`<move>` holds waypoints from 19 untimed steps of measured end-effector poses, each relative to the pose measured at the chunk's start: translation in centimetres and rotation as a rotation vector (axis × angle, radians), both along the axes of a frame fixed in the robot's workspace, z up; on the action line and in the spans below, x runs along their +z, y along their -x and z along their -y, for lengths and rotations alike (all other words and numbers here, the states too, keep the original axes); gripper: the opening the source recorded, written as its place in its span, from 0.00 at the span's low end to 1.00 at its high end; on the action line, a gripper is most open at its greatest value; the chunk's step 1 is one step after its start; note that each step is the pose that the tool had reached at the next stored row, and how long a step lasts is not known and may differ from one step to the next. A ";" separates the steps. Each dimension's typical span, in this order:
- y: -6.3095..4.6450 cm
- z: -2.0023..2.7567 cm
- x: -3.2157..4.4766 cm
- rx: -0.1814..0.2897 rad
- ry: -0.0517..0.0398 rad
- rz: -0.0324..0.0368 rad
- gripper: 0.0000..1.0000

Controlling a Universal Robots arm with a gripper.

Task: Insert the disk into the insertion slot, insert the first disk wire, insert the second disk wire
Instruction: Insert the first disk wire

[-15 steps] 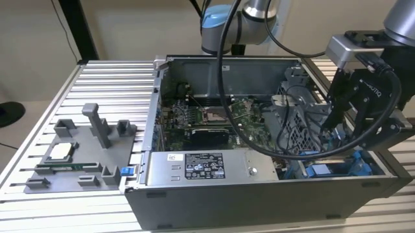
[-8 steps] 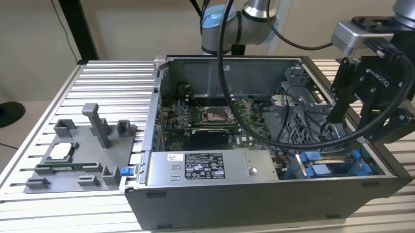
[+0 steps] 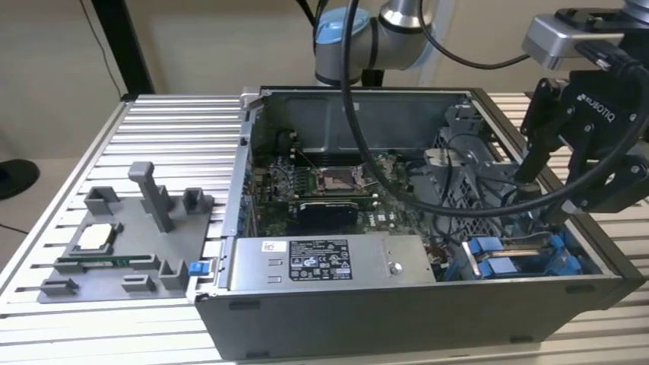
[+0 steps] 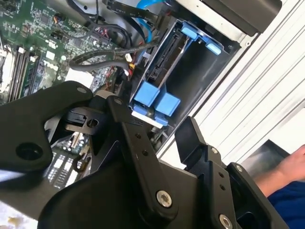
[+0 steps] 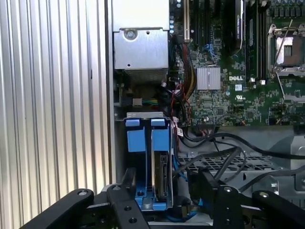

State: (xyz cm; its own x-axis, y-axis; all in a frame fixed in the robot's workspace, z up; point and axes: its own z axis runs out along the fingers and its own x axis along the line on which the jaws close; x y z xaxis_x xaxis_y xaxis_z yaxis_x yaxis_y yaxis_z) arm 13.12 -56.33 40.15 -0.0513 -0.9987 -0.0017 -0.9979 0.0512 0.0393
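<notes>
Two hazards apply at this pos. Status first: gripper (image 5: 169, 183) hangs low over the open PC case (image 3: 406, 319) on the bench (image 3: 163, 129). Jaws are released, spread to either side of the insertion slot (image 5: 145, 115), gripping nothing. The disk (image 5: 163, 172) stands on edge inside the slot, w/ blue carrier tabs (image 5: 137, 138) at the slot mouth. It looks seated, tho full latch depth cannot be confirmed. Its conn. edge appears bare; no wire seen plugged in.

Hazard 1, cable snag: loose black cables (image 5: 214, 145) run just beside the slot & close to one jaw. Any descent or sideways shift may hook a loop, drag it across the mobo (image 5: 238, 95), or pinch it against the bay wall. Cause: wide jaw spread in a tight space.

Hazard 2, collision: a jaw may strike the carrier tabs or slot rim & unseat the disk. Cause: little clearance each side.

Note: a person's hand (image 4: 291, 167) sits near the arm in the second wrist view. Contact risk if either moves.
</notes>
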 end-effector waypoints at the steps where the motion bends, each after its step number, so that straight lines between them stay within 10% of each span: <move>1: 0.0 -0.17 -0.01 0.000 0.0000 0.0014 1.00; 8: -0.1 -1.23 -0.43 0.001 0.0017 0.0313 1.00; 19: -0.1 -1.88 -1.00 0.019 0.0138 0.0431 1.00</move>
